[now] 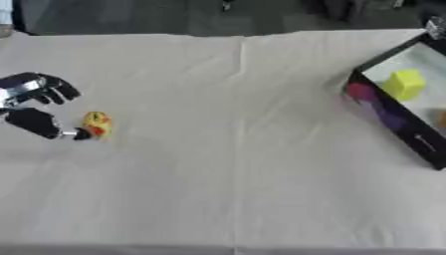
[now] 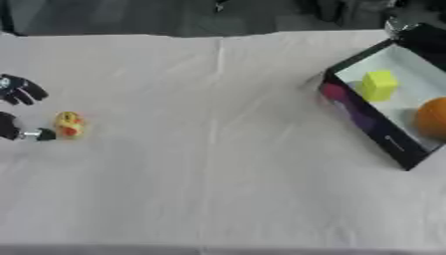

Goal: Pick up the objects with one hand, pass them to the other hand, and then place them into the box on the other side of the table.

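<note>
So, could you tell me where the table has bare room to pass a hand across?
Bare cloth runs between the small yellow toy and the box, and along the near edge. It is crowded only at the left hand, beside the toy.

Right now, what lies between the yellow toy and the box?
Only bare cloth, seen in both eye views. The toy sits by the left hand; the box is far right.

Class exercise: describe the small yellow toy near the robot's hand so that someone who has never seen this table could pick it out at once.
Start at the cream cloth-covered table and go to its left edge, where the black robot left hand reaches in. Just off its thumb tip lies a small yellow toy with red-orange patches. It is the only loose object on the cloth.
</note>
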You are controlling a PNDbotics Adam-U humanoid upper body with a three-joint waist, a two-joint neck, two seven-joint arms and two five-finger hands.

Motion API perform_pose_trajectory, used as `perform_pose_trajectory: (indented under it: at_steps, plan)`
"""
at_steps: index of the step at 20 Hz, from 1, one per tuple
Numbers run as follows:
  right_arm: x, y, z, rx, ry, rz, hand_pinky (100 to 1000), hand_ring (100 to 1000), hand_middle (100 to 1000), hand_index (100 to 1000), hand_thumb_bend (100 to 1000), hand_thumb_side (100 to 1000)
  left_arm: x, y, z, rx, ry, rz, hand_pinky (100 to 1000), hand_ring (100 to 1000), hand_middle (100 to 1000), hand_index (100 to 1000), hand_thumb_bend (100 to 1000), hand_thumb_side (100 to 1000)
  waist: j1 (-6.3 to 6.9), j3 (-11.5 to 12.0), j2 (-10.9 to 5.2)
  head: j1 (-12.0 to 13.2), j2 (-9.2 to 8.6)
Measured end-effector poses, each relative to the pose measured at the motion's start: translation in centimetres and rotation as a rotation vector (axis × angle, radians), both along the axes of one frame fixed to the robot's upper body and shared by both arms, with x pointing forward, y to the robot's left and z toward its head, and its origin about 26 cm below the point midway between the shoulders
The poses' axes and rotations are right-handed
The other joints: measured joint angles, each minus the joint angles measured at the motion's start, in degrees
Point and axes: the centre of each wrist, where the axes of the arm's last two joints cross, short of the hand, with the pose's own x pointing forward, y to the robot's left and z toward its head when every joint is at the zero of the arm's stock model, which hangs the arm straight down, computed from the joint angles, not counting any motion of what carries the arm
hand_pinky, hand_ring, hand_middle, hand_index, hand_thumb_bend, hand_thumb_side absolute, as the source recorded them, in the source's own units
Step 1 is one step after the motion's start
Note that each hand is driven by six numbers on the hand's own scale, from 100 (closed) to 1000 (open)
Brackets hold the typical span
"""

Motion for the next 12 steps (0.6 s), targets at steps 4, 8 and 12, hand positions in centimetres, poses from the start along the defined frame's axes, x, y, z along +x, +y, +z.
perform_pose_trajectory:
  at_steps: [4,8,12]
  plan:
    - [0.0,-0.1,-0.3,0.000,0.011,-0.003,962,864,845,852,391,220,0.3,0.2,-1.2,0.098,0.001,0.067,829,799,753,815,668,100,0.01,-0.01,0.06,0.23,0.21]
    - [0.0,-0.1,-0.6,0.004,0.019,-0.001,962,864,844,849,392,220,0.9,0.6,-2.6,0.143,-0.017,0.147,839,786,743,806,586,100,-0.01,0.00,0.07,0.24,0.21]
    - [0.1,-0.1,-0.9,0.007,0.025,-0.001,963,864,843,855,391,221,1.7,0.7,-3.9,0.081,-0.009,0.181,847,776,736,797,523,137,-0.18,0.01,0.07,0.24,0.21]
